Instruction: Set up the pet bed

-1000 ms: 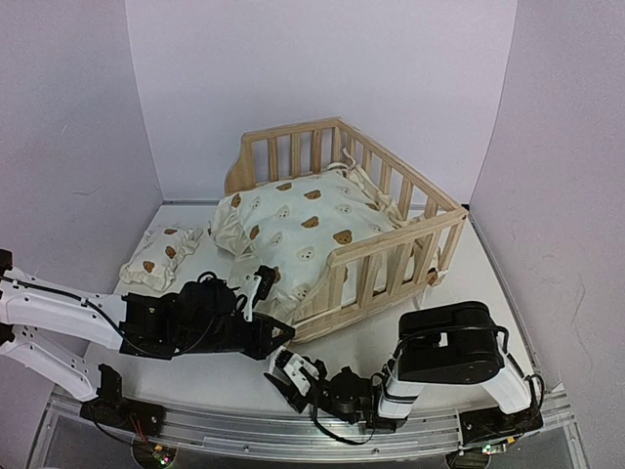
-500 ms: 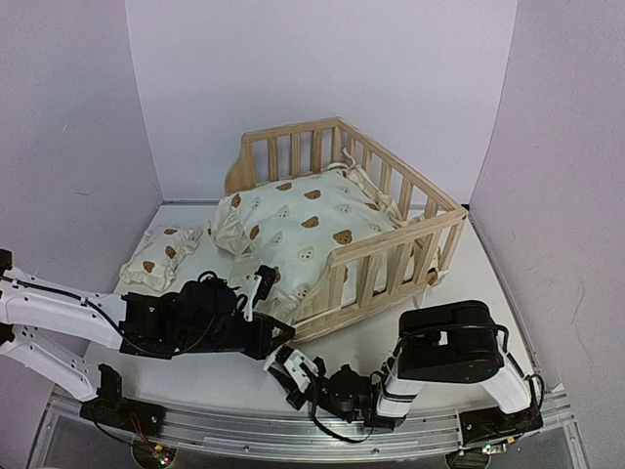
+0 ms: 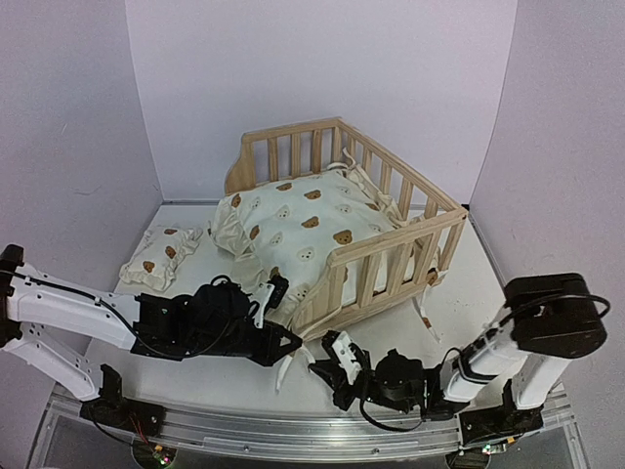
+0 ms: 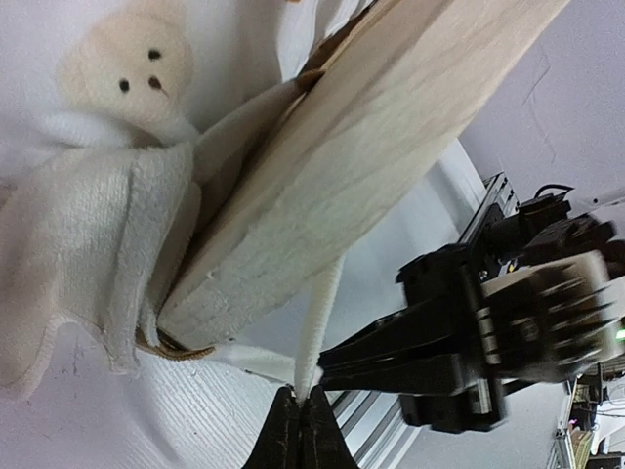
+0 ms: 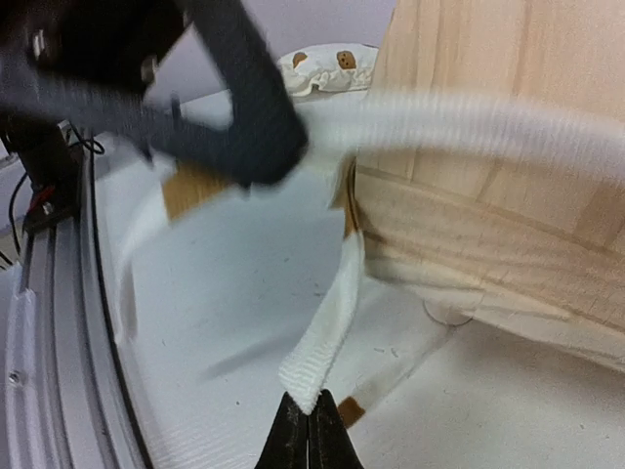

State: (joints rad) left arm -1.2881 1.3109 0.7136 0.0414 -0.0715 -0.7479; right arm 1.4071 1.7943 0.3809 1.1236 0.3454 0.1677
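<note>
From above, the pet bed's pine frame (image 3: 395,246) is sitting toward the back of the worktop (image 3: 469,283), its open side facing the near left corner. The bear-print cushion (image 3: 303,220) is lying inside it and spilling over that open side. The small pillow (image 3: 161,256) is lying apart, by the worktop's left edge. Both pairs of jaws are meeting low at the frame's near corner, where a white tie (image 3: 285,367) is trailing onto the worktop.

From the left wrist, the left jaws are pressing together on a thin white tie (image 4: 320,322) that is running out from under the frame's corner, beside the cushion's ruffle (image 4: 98,215).

From the right wrist, the right jaws are also pressing together, pinching the free end of a second tie (image 5: 327,332) that is hanging from the same corner. The first tie is stretching across above it, blurred.

So the cushion is bedded. Fastening it looks to be the step in hand, with both ties gripped but no knot showing. The pillow is waiting to be placed in the bed, and a further tie (image 3: 426,322) is hanging loose at the frame's right corner.
</note>
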